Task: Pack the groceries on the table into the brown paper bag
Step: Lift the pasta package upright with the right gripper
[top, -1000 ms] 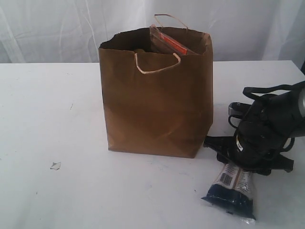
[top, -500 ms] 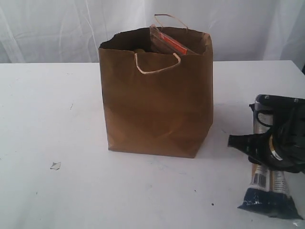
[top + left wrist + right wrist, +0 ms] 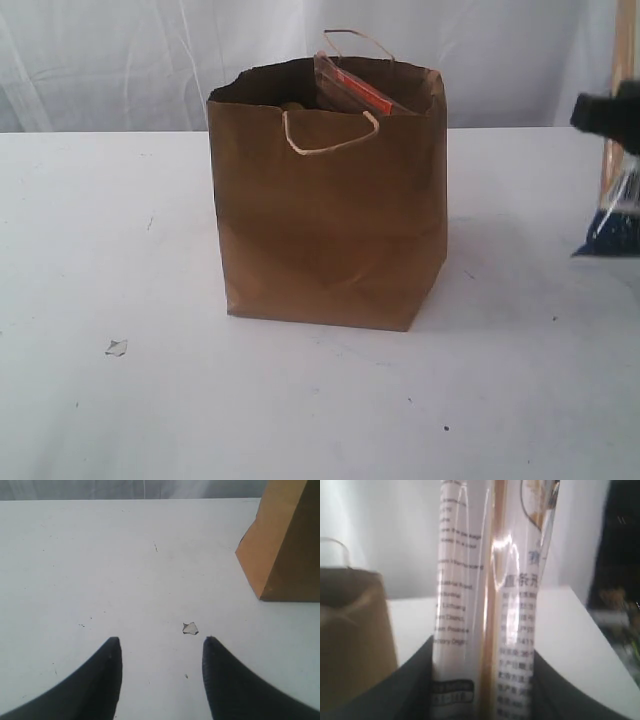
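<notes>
The brown paper bag (image 3: pixel 330 220) stands open in the middle of the table (image 3: pixel 120 230). A clear pouch with an orange label (image 3: pixel 355 92) sticks out of its top. At the far right edge of the exterior view, my right gripper (image 3: pixel 612 120) hangs above the table, shut on the long noodle packet (image 3: pixel 615 215). The packet's dark end points down. In the right wrist view the packet (image 3: pixel 490 580) stands between the two black fingers (image 3: pixel 415 680), with the bag (image 3: pixel 350 630) beside it. My left gripper (image 3: pixel 161 642) is open over bare table, with nothing between its fingers.
A small white scrap (image 3: pixel 116 347) lies on the table at the front left, just ahead of the left fingertips (image 3: pixel 114 645). The bag's corner (image 3: pixel 285 540) shows in the left wrist view. White curtains hang behind the table.
The right gripper closed on the noodle packet lying at the front right, then lifted it up and to the right. The bag and the left gripper stayed still.
</notes>
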